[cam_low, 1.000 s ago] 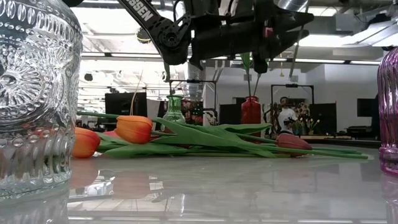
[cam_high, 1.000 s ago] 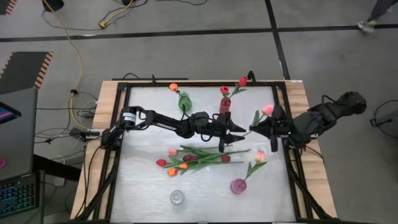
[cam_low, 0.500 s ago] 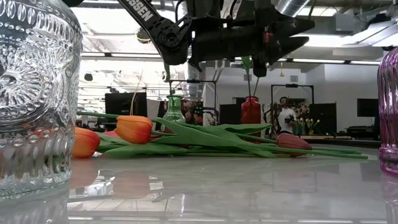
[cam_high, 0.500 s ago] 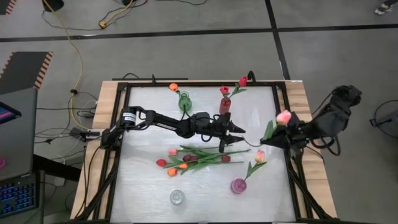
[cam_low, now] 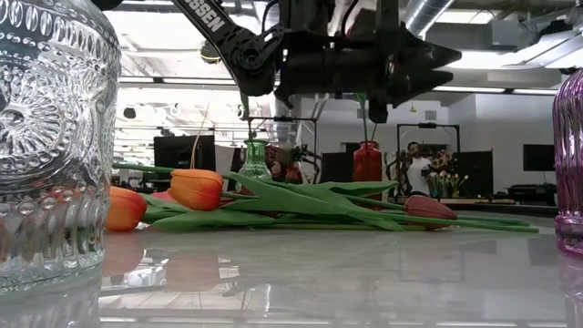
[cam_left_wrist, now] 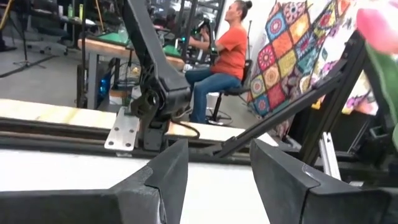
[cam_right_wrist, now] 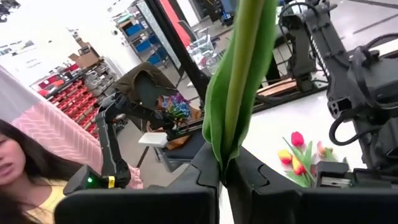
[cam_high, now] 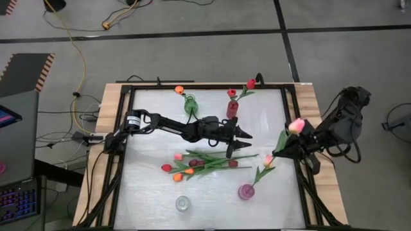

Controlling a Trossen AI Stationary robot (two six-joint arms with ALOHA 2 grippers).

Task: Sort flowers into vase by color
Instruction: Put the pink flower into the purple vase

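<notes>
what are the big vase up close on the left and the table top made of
Clear vase: looks like pressed glass, see-through with an embossed raised pattern that catches bright glints; clear plastic can't be ruled out. Table top: a smooth, glossy pale surface, possibly laminate or coated board, since it mirrors the orange tulip heads and the ceiling lights.

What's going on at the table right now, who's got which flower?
The right pincer is shut on the stem of a pink tulip, holding it over the table's right edge near the pink vase, which already holds one tulip. The left pincer hangs open and empty above mid-table, over the pile of loose tulips not yet sorted. The green vase and red vase at the far side each hold flowers; the clear vase looks empty.
</notes>
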